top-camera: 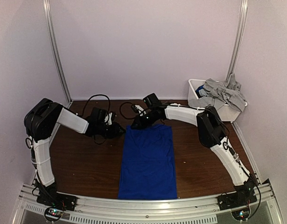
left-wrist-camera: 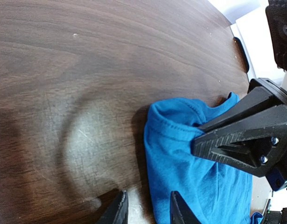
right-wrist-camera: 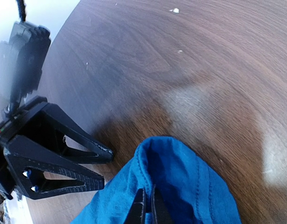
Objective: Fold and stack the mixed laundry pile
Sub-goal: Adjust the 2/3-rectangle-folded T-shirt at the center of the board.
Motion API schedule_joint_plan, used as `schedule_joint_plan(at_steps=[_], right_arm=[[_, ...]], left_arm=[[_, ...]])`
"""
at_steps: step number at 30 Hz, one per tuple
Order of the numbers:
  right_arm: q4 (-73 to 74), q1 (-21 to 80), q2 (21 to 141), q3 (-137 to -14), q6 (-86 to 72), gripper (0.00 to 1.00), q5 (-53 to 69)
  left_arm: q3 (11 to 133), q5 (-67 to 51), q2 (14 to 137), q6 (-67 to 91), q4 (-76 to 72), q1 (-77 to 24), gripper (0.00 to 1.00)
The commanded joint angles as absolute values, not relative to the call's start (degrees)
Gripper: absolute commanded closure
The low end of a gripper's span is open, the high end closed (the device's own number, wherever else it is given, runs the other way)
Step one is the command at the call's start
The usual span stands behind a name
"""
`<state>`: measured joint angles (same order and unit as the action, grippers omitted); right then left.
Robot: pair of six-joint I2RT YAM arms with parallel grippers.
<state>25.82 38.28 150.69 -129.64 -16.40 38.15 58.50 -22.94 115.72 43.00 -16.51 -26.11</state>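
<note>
At the far edge of the blue cloth, the right gripper is closed on a raised fold of the hem; only the wrist views show this pinch. Just beside it, the left gripper stands partly open and holds nothing; whether it touches the cloth I cannot tell. From above, the cloth lies flat on the table, with its long axis from near to far. Grey clothes fill the bin at the far right.

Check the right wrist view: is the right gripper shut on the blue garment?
Yes, the right gripper has its fingers pressed together on a raised fold of the blue garment.
</note>
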Motion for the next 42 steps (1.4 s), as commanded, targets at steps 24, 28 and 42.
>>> schedule_joint_plan(at_steps=[24, 28, 42], right_arm=[[25.0, 36.2, 151.1, -128.4, -18.2, 1.0, 34.8], [25.3, 36.0, 152.0, -129.0, -18.3, 1.0, 34.4], [24.9, 35.2, 148.3, -128.6, -18.7, 0.87, 32.8]], left_arm=[[66.7, -26.3, 124.8, 44.1, -22.7, -25.3, 0.63], [69.2, -27.2, 127.1, 43.9, -22.3, -25.3, 0.63], [72.4, -25.0, 129.0, 43.2, -21.4, -25.3, 1.0]])
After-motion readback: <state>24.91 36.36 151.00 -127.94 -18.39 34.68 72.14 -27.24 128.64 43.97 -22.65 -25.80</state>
